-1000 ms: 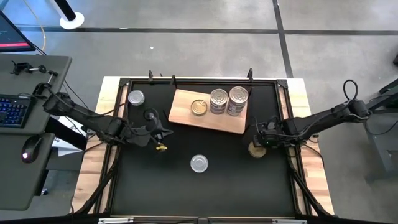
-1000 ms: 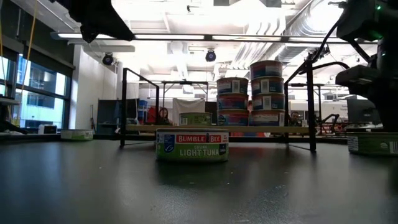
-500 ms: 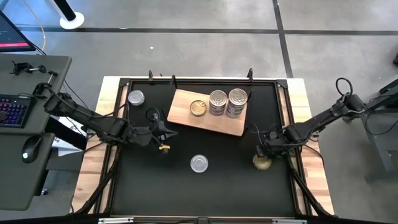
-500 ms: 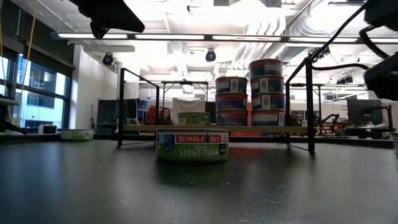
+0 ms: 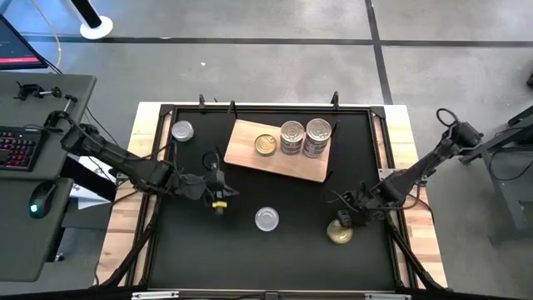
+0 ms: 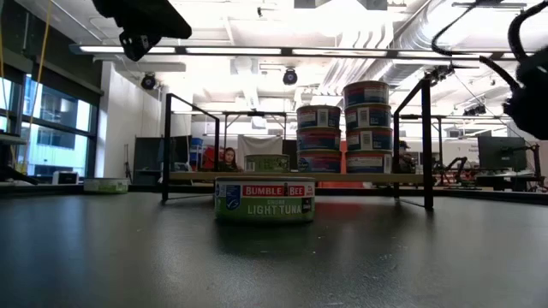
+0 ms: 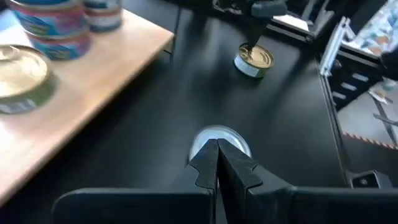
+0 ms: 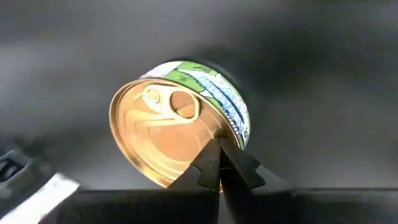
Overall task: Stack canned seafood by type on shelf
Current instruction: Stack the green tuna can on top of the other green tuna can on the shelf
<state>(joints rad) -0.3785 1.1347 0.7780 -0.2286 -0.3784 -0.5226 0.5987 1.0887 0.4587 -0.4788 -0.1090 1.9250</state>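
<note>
Surface: black mat (image 5: 275, 250), wooden shelf (image 5: 241, 150) at its far side.
Change: gold-lid can (image 5: 340, 232) has slid nearer the front edge, pushed by right gripper (image 5: 348, 218), fingers pressed together.
Left gripper (image 5: 218, 196): closed, above mat, left of silver can (image 5: 266, 219).
Meaning: can moves away from shelf; sorting unfinished.

The mat (image 5: 283, 250) is black. The shelf (image 5: 241, 146) is pale tan wood. The can (image 8: 180, 130) near the mat's right edge has a gold lid and green-and-white label. The central can (image 6: 265, 199) shows a red band above green.
</note>
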